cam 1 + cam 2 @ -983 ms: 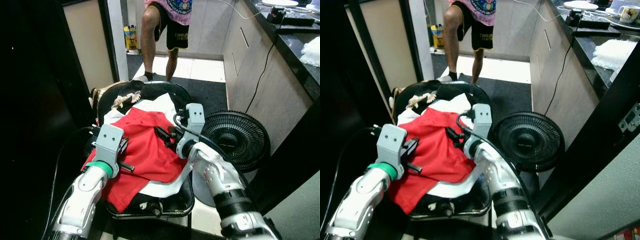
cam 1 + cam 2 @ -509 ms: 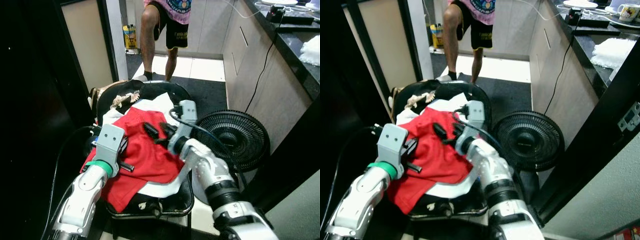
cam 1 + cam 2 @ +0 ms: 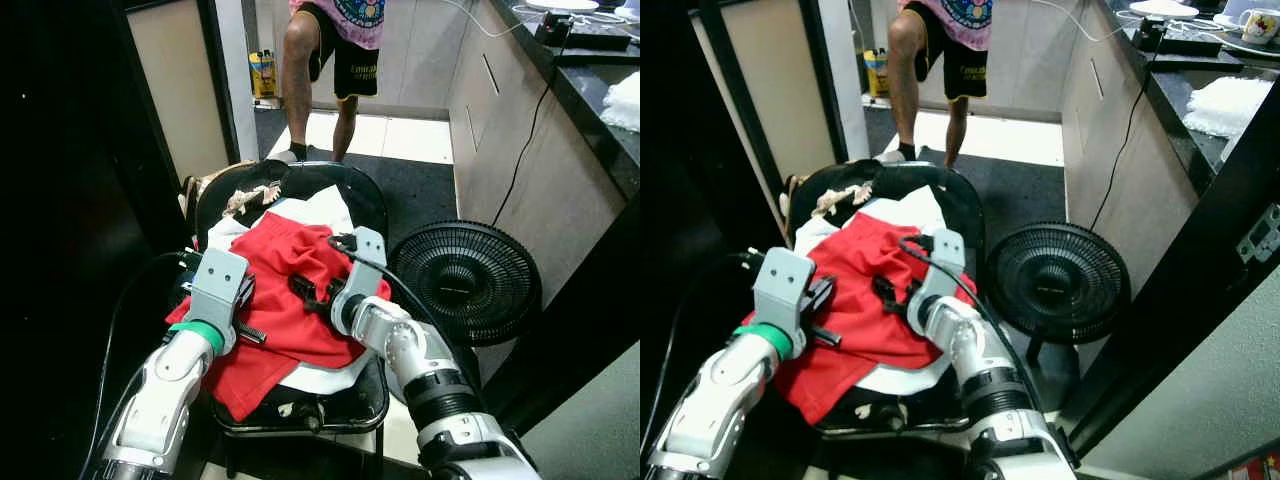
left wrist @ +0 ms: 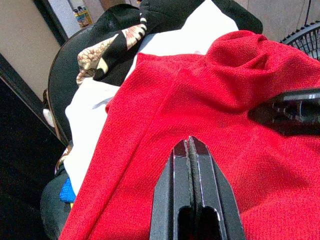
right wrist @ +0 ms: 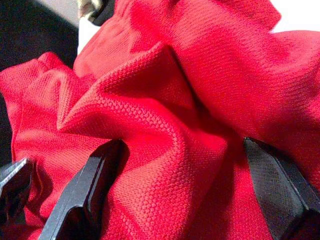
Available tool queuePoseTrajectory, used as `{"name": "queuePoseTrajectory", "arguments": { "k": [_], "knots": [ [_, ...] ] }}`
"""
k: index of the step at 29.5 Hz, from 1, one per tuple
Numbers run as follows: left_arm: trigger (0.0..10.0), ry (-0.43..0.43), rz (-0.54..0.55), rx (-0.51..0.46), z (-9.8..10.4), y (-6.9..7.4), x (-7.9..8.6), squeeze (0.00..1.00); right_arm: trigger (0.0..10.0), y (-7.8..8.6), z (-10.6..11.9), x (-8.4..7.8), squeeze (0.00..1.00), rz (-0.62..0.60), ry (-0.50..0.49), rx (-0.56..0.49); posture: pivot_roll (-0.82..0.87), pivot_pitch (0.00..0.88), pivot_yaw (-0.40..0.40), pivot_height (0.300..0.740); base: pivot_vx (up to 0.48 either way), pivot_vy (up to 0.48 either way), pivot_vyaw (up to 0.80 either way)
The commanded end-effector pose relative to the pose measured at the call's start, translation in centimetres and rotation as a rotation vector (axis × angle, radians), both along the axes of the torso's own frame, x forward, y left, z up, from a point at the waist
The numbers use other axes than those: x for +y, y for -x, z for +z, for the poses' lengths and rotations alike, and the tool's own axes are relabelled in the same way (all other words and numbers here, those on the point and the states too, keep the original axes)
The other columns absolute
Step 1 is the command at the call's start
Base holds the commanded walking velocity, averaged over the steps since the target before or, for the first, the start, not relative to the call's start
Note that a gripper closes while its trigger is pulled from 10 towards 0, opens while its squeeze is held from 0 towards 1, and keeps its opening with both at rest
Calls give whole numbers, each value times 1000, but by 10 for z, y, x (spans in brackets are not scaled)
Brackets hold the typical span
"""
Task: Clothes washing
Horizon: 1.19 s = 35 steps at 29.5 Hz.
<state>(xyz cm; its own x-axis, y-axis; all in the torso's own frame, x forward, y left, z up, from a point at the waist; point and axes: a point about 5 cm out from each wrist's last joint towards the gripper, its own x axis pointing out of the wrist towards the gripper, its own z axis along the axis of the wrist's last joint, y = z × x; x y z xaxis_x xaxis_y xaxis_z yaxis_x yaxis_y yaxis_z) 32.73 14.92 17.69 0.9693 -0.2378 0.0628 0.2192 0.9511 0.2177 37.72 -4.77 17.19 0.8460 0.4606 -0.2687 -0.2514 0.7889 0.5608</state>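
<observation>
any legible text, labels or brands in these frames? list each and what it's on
Nothing reads cleanly.
Person's black shorts: small white print on the leg, too blurred to read.
Person's pink shirt: round graphic, no legible words.
Yellow container on the floor: label too small to read.
Red garment: no text visible.

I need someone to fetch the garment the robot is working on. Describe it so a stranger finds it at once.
Beside the black floor fan stands a black chair heaped with clothes. On top lies the red mesh garment, over a white garment; it is the only red piece.

Red garment (image 3: 290, 300), rumpled, draped over white cloth (image 3: 325, 378) on chair
</observation>
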Motion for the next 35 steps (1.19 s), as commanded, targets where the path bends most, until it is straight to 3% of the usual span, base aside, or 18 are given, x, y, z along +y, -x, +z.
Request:
{"name": "queuePoseTrajectory", "arguments": {
  "k": [1,3,4,21,27,35],
  "knots": [
    [10000,-4,2,31,-5,0,2,0,10000,1,0,6,0,-8,-36,47,-35,129,72,740,0,0,0],
    [10000,-5,2,30,-5,0,2,0,10000,1,2,6,0,-9,-46,39,-34,128,73,740,0,0,0],
    [10000,-5,1,29,-5,0,2,0,0,0,6,5,0,-16,-55,40,-34,128,73,740,0,0,0],
    [10000,-1,5,15,-3,-3,1,0,0,-4,27,-7,0,-68,-134,-55,-33,111,69,740,0,0,0],
    [10000,4,10,13,-2,-4,1,0,0,-1,38,-20,0,-54,-117,-182,-35,80,63,740,0,0,0],
    [10000,6,20,14,-5,-3,1,0,0,4,33,-39,0,-109,-99,-243,-31,44,55,740,0,0,0]
  ]
}}
